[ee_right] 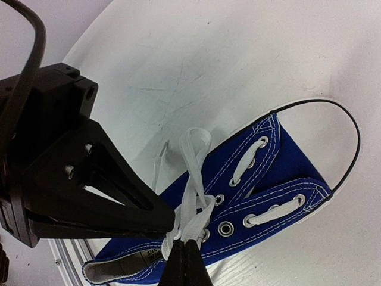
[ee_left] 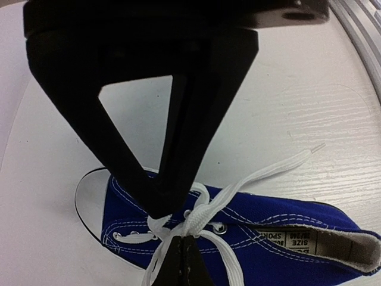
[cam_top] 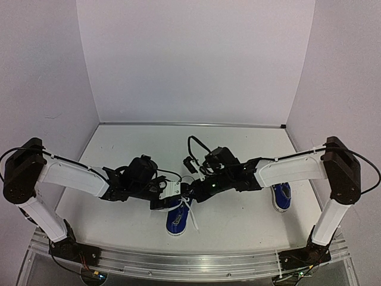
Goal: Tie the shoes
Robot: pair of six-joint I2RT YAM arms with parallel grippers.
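Centre shoe (cam_top: 176, 219): small blue canvas sneaker w/ white sole, upright on the white table (cam_top: 238, 226), towards its near edge; white toe cap (ee_left: 89, 196) rimmed w/ a thin black line; printed size label (ee_left: 292, 239) shows on the tongue inside the opening. White laces (ee_right: 193, 173) run through metal eyelets, cross above the tongue and bunch there; one loose end trails off the shoe onto the table beside it.

Left gripper (ee_left: 158, 210) sits right over that crossing, jaws fully closed, tips pinching the laces; right gripper (ee_right: 184, 253) meets it from the opp. side, jaws also closed tight on the laces, a strand rising from its tips; the two tips nearly touch.

Left arm (cam_top: 71, 176) reaches in from the shoe's left; right arm (cam_top: 292, 170) from its right. Second shoe (cam_top: 282, 196), same blue, stands well apart to the right of the centre shoe, partly hidden under the right arm; its laces can't be made out.
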